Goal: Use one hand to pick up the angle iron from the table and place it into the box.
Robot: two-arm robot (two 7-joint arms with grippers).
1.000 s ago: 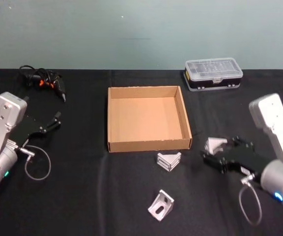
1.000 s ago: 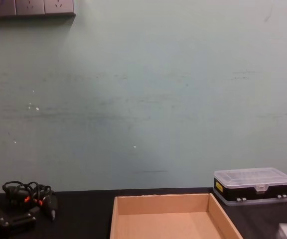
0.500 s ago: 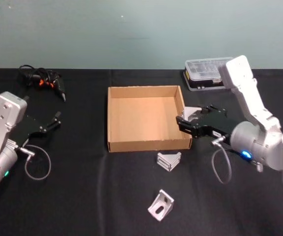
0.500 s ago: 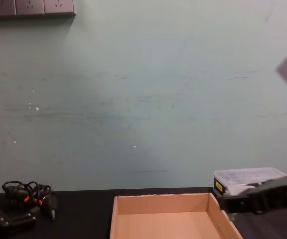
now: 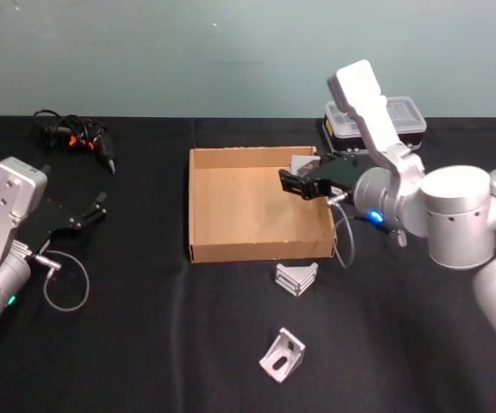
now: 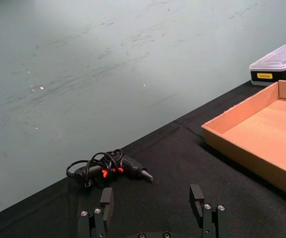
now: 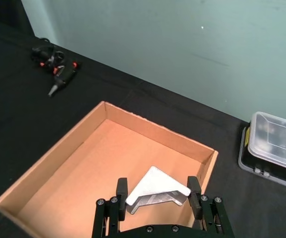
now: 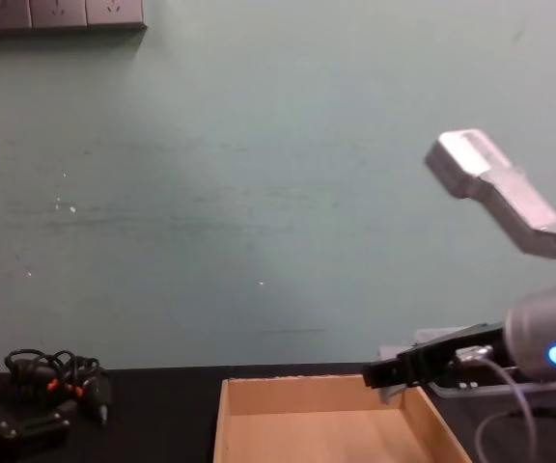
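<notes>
Pinching the silver L-shaped angle iron (image 7: 155,192) in the black two-fingered right gripper (image 7: 158,186) above the far right corner of the shallow tan cardboard box (image 5: 198,206); lowering near its floor before letting go, probably the safest way. Idling the left gripper (image 6: 152,191), spread open, by the left edge of the matte black table (image 5: 145,344); struggling to judge the iron's height.

Silver-grey arms (image 5: 451,215), boxy white wrists. Black left gripper (image 5: 100,209), right gripper (image 5: 286,183). Right: blue ring (image 5: 371,216); left: green light (image 5: 10,302). Grey cable loops (image 5: 64,294).

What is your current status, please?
Right gripper shut on angle iron, over far right corner of box. Left gripper open, parked left. Two other brackets on table, clear of the drop.
</notes>
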